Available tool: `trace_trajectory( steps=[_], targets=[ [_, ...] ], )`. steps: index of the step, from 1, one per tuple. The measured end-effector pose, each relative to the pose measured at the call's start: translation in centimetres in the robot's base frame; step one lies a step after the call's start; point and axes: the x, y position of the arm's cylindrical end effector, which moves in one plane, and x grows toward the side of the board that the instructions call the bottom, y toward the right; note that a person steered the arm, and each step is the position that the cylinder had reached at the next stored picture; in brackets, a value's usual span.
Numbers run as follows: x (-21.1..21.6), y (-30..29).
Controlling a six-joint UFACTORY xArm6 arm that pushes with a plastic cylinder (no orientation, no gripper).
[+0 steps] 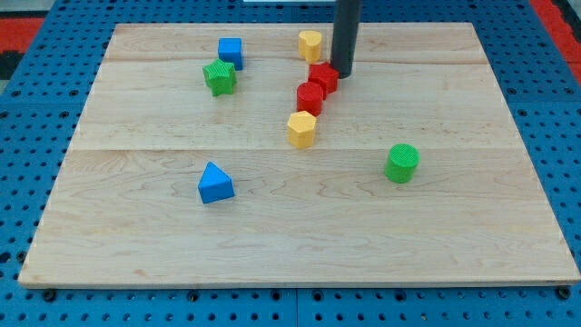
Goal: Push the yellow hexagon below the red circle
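The yellow hexagon (301, 128) sits near the board's middle, directly below the red circle (310, 96) and touching or nearly touching it. A second red block (323, 77), whose shape I cannot make out, lies against the circle's upper right. The dark rod comes down from the view's top. My tip (342, 74) rests on the board at the right side of that second red block, touching or almost touching it, above and to the right of the yellow hexagon.
A second yellow block (310, 44) lies just above the red pair. A blue cube (231, 51) and a green star-like block (219, 77) sit at the upper left. A blue triangle (214, 183) is lower left, and a green cylinder (401, 163) is at the right.
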Motion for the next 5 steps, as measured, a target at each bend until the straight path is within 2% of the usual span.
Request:
trace_trajectory(
  steps=[2, 3, 4, 5],
  targets=[
    [-0.2, -3.4],
    [-0.1, -1.1],
    [0.4, 4.1],
    [3.3, 5.2]
  ],
)
